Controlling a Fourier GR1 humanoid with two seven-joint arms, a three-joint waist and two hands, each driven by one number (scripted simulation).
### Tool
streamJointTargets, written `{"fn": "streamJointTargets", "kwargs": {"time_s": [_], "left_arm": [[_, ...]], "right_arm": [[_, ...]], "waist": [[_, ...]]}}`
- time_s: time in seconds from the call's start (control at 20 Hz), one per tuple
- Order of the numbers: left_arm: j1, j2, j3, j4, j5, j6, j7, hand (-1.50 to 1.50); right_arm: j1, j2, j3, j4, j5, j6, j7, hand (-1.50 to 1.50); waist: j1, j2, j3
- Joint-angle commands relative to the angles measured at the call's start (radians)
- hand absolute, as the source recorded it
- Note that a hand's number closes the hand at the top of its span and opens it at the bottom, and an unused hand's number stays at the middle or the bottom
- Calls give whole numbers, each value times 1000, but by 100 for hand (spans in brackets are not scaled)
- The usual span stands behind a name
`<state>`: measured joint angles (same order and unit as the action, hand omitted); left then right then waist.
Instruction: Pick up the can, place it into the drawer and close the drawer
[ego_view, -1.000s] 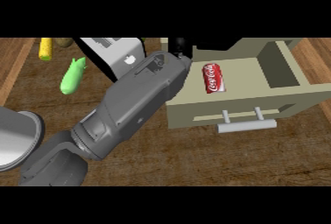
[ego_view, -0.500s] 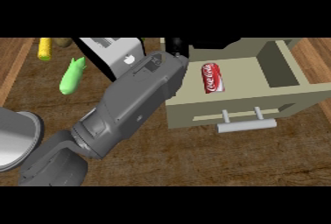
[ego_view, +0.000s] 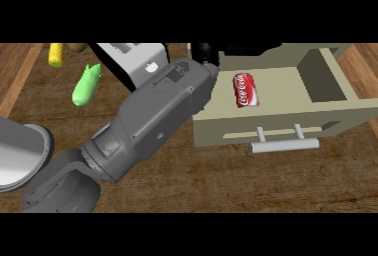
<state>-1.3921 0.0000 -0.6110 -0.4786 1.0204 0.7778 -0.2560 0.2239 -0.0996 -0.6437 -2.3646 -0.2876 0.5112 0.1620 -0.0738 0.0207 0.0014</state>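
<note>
While the grey forearm (ego_view: 159, 125) crosses the desk (ego_view: 244, 185) from the lower left, it has barely moved against the drawer since a second ago, so my hand is staying about where it was at the drawer's back left corner. Beyond it, only a black part of my fingers (ego_view: 205, 52) shows past the wrist, at the top left of the drawer (ego_view: 273, 125); I cannot tell whether they are spread or curled. Just right of them the can (ego_view: 246, 90) lies on its side on the drawer floor, apart from my fingers, as it already did. I judge the placing done and the closing left: the drawer stands pulled out, its handle (ego_view: 284, 145) untouched. The can's red side reads "Coca-Cola" in white script.
</note>
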Motion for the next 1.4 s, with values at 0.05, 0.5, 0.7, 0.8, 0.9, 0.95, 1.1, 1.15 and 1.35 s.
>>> {"fn": "streamJointTargets", "kwargs": {"time_s": [0.05, 0.5, 0.7, 0.8, 0.9, 0.95, 1.1, 1.15, 1.35], "left_arm": [[-52, 0, 17, 36, 4, -17, -32, -150], [-32, 0, -15, -43, 54, 50, -9, -150], [-71, 9, 31, -8, 34, 12, 15, -150], [-36, 0, 16, -32, 29, 22, 12, -150], [1, 0, 29, -56, 11, 42, -3, -150], [-18, 0, -4, -70, 3, 81, 35, -150], [5, 67, 14, -54, -14, -8, 56, -150], [-40, 70, 20, -51, -12, 15, 95, -150], [12, 120, 14, -131, -34, 13, 102, -150]], "right_arm": [[-70, -15, 81, -49, 170, 15, -41, -150], [-226, 6, 351, 0, 639, -58, -59, -150], [-296, 3, 460, 108, 851, -129, -116, -150], [-374, -14, 488, 211, 908, -165, -125, -150], [-404, -1, 538, 214, 982, -197, -87, -150], [-427, -16, 543, 315, 1008, -218, -149, -150], [-426, -36, 601, 395, 1104, -258, -202, -150], [-518, -12, 638, 453, 1152, -287, -152, -150], [-558, -32, 684, 626, 1260, -372, -229, -150]], "waist": [[25, -1, 0], [50, -8, -1], [81, -10, -1], [79, -12, -1], [88, -18, -2], [91, -18, -1], [89, -17, -1], [97, -17, -2], [112, -21, -2]]}}
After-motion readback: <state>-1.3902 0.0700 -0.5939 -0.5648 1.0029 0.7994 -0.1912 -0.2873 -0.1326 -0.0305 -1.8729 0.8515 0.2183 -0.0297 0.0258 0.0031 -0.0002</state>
